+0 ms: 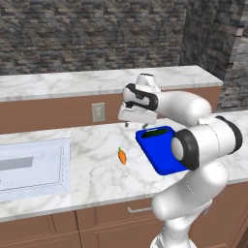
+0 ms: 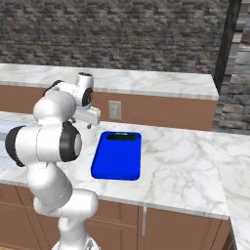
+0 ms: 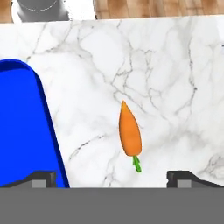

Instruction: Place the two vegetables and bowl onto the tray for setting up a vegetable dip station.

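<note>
The blue tray [image 1: 160, 150] lies near the counter's [image 1: 97, 169] front edge, its slot-handle end toward the back wall, with a dark green vegetable [image 2: 123, 137] lying across that far end. The carrot [image 3: 130, 132] rests on the marble just beside the tray, apart from it. Further back, the gripper [image 1: 127, 124] hovers above the counter, released, its fingertips [image 3: 43, 178] spread wide, holding nothing.

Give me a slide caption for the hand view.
Open gripper above a marble counter, an orange carrot lying beyond its fingertips beside the blue tray.
</note>
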You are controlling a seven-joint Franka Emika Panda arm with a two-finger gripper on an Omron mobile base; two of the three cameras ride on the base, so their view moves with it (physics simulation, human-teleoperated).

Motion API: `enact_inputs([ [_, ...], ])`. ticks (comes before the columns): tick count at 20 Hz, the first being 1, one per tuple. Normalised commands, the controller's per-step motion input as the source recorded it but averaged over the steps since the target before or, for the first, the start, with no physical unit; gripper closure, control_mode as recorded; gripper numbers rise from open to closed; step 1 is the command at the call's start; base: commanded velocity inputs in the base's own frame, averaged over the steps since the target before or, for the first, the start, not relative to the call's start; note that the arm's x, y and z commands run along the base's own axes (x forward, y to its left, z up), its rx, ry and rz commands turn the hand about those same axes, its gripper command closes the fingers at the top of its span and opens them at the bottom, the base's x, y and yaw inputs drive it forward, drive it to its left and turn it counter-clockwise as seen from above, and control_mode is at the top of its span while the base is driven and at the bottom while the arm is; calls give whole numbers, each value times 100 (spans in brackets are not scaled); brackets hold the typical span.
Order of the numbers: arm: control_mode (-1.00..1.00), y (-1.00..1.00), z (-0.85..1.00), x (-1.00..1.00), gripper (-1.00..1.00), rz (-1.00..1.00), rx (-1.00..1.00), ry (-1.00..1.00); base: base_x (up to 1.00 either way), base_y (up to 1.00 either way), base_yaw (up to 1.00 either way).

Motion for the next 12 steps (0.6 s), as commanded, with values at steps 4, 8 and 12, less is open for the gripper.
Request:
enact_inputs([
  [4, -100, 21, 0, 0, -100, 13, 0, 11, 0, 0, 0],
  [8, -100, 23, 0, 0, -100, 11, 0, 10, 0, 0, 0],
  [12, -100, 23, -1, 0, -100, 10, 0, 10, 0, 0, 0],
])
